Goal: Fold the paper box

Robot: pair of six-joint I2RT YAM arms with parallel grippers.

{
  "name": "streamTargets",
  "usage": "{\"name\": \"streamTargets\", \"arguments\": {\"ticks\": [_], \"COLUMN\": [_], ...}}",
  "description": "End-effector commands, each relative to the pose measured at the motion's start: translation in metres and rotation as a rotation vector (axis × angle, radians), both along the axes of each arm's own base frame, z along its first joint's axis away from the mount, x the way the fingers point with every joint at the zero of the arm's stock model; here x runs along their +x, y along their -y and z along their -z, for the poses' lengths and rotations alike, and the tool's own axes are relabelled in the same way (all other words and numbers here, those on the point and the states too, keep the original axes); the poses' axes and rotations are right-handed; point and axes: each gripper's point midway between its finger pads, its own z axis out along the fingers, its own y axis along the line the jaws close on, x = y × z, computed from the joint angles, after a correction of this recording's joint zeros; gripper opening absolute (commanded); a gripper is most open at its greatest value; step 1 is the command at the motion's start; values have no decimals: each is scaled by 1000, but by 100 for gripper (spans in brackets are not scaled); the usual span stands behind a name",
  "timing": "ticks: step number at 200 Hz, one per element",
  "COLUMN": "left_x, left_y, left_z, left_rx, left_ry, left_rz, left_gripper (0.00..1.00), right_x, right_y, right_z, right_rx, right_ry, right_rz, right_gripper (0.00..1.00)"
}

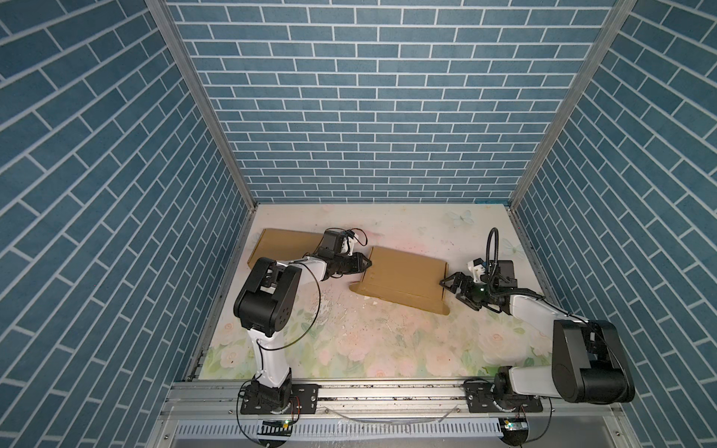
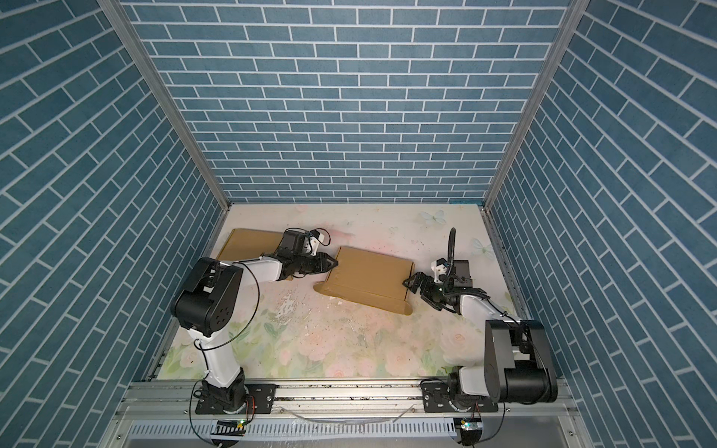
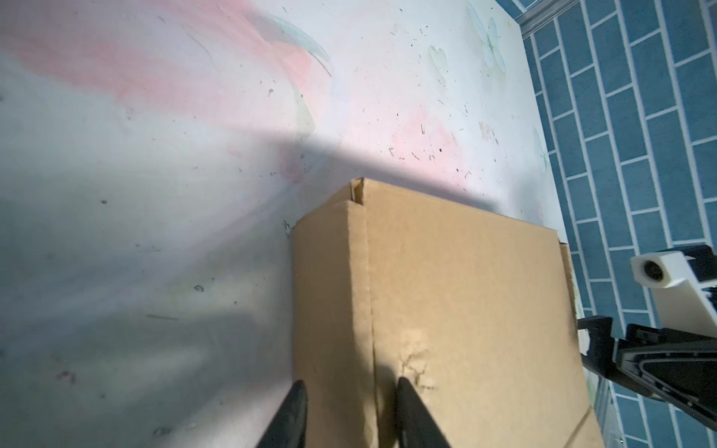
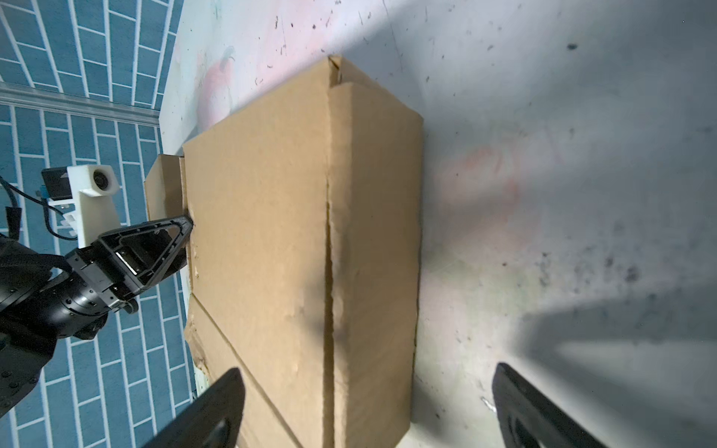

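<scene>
Two tools stand at the two ends of one brown box (image 1: 403,277) (image 2: 368,277), which lies on the flowered desk (image 1: 388,341) between them. The left tool (image 1: 364,264) (image 2: 334,263) touches with its tip the end of the box nearest to it. In the left wrist view the left tool (image 3: 349,382) shows only a narrow gap, and a strip of the box (image 3: 465,310), beside a fold line, lies inside this gap. We cannot tell if the fingers (image 3: 411,411) press on the cardboard or only stand around it.

The right tool (image 1: 452,290) (image 2: 414,290) is just beside the other end of the box. In the right wrist view the right tool (image 4: 366,370) has its jaws wide apart and holds nothing. One finger is in front of the large panel of the box (image 4: 264,232), the other in front of bare desk. The same view shows the left tool (image 4: 186,227) touching the far edge of the box.

Below the right tool, at the corner of the box, a small flap (image 1: 446,309) sticks out onto the desk. Behind the left tool, on the side away from the box, a flat cardboard sheet (image 1: 287,242) (image 2: 252,240) lies on the desk, partly hidden by the arm.
</scene>
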Motion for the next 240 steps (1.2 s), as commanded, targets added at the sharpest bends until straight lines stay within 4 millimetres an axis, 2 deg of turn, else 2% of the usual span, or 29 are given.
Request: {"name": "streamTargets", "arguments": {"ticks": [1,34,79,119,143,161,179,204,225,240], "left_x": [-19,-23,-22,-23,-22,-20,-16,-8,-6,-12], "left_y": [-19,-37,-39,-44,-46,-44,-39,-33,-32,-32], "left_z": [44,60,65,71,74,72,60,23,-15,-38], "left_rx": [50,56,60,69,73,58,20,-51,-93,-81], "left_ry": [-148,-214,-232,-245,-249,-241,-210,-125,-29,34], "left_rz": [-34,-77,-84,-91,-98,-99,-104,-123,-142,-138], "left_gripper": [29,21,21,21,21,23,34,51,58,61], "right_x": [-2,-3,-7,-2,1,5,11,16,18,19], "right_y": [-6,-11,-27,-45,-58,-66,-65,-63,-63,-60], "right_z": [0,0,5,9,10,5,1,-5,-9,-11], "right_rx": [71,128,169,208,240,269,282,293,323,348], "right_ry": [-23,-43,-62,-64,-61,-45,-34,-35,-70,-101], "right_rz": [7,29,21,8,-7,-8,21,63,99,134], "right_gripper": [99,99,99,99,96,90,83,76,70,67]}}
